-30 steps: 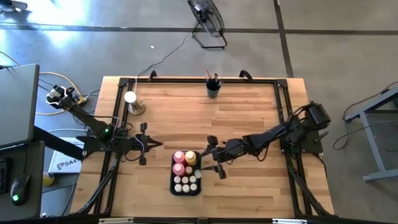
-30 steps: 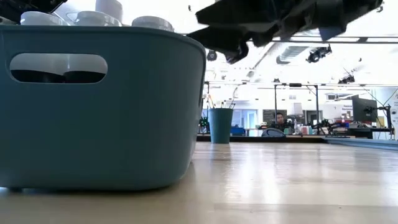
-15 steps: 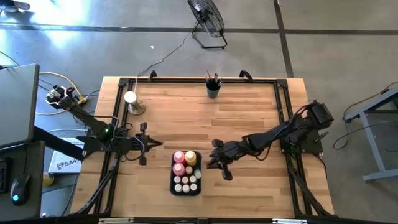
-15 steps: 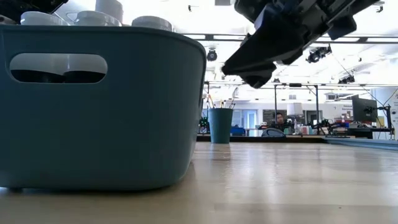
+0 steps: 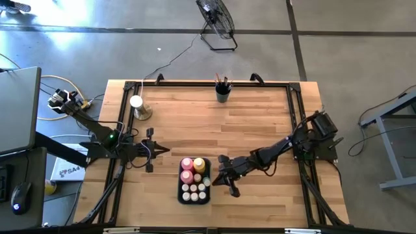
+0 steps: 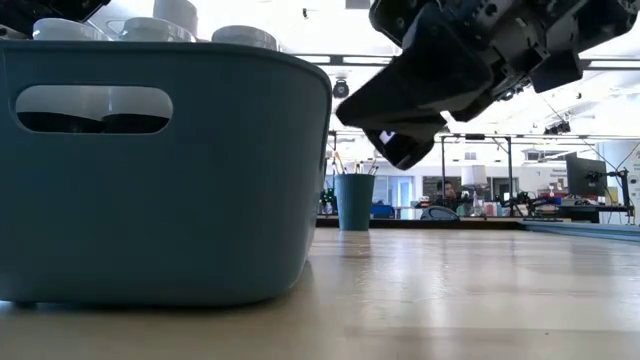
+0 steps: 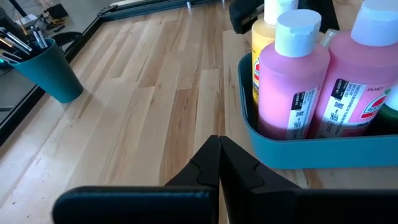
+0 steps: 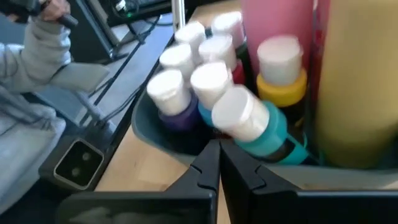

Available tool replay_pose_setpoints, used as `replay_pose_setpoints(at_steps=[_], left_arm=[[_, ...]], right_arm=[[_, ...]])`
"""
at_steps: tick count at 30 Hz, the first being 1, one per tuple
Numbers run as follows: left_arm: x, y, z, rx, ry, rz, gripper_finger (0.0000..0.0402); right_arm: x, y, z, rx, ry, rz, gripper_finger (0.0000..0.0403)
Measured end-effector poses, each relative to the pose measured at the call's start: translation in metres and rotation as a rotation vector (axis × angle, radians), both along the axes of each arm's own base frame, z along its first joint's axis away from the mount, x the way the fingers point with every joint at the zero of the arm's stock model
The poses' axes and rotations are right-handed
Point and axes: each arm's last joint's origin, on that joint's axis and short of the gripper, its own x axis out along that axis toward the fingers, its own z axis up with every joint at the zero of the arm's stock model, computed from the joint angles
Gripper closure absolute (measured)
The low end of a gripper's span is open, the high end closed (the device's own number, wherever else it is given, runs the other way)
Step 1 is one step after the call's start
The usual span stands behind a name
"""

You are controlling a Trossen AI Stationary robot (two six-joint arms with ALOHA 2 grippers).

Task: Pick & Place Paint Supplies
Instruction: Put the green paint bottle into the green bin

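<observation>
- The light wooden slatted table (image 5: pixel 260 120), with a black frame at its edges, filled the centre of the high view. Most of its surface was bare, leaving ample room to move right of and above the bin.
- The left arm's gripper (image 5: pixel 151 150) waited at centre left, just left of the bin, fingers closed together on nothing.
- The right arm's gripper (image 5: pixel 224 180) hung at lower centre, just right of the bin and clear of the tabletop, fingers pressed shut and empty. It appeared placed to work at the bin's contents.
- The rounded blue-grey plastic bin (image 5: pixel 182 195) stood near the table's lower edge, apparently as the collection point.
- Tall pink squeeze bottles (image 7: pixel 292 81) and a yellow squeeze bottle (image 5: pixel 199 165) stood upright at the bin's upper end.
- Small white-capped paint bottles (image 8: pixel 211 81) crowded the lower end; a teal one leaned, apparently for want of room.
- A teal cup (image 5: pixel 223 94) at upper centre held the thin dark-handled paintbrushes (image 5: pixel 222 82) upright, well apart from the bin.
</observation>
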Motion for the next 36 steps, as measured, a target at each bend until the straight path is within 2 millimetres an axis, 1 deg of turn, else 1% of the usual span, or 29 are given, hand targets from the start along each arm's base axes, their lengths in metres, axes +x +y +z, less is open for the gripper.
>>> replay_pose_setpoints(at_steps=[3, 7, 11, 14, 16, 20, 24, 29, 36], left_arm=[[0.0, 0.0, 0.0, 0.0, 0.0, 0.0, 0.0402], [0.0, 0.0, 0.0, 0.0, 0.0, 0.0, 0.0402], [0.0, 0.0, 0.0, 0.001, 0.0, 0.001, 0.0402], [0.0, 0.0, 0.0, 0.0, 0.0, 0.001, 0.0402], [0.0, 0.0, 0.0, -0.003, -0.002, -0.001, 0.0402], [0.0, 0.0, 0.0, -0.004, 0.001, -0.006, 0.0402], [0.0, 0.0, 0.0, -0.001, 0.006, -0.007, 0.0402], [0.0, 0.0, -0.001, 0.0, 0.012, -0.007, 0.0402], [0.0, 0.0, -0.001, -0.002, 0.014, -0.005, 0.0402]], right_arm=[[-0.001, 0.001, 0.0, -0.018, -0.001, -0.034, 0.04], [-0.001, 0.003, -0.001, -0.014, 0.004, -0.035, 0.04], [0.001, 0.004, -0.008, 0.013, 0.018, -0.034, 0.04], [0.01, 0.008, -0.015, 0.024, 0.029, -0.032, 0.04], [0.019, 0.013, -0.02, 0.038, 0.033, 0.006, 0.04], [0.031, 0.019, -0.017, 0.058, 0.008, 0.065, 0.04], [0.032, 0.019, -0.017, 0.048, 0.023, 0.069, 0.04], [0.03, 0.017, -0.012, 0.024, 0.033, 0.043, 0.04], [0.03, 0.016, -0.012, -0.013, 0.022, 0.027, 0.04]])
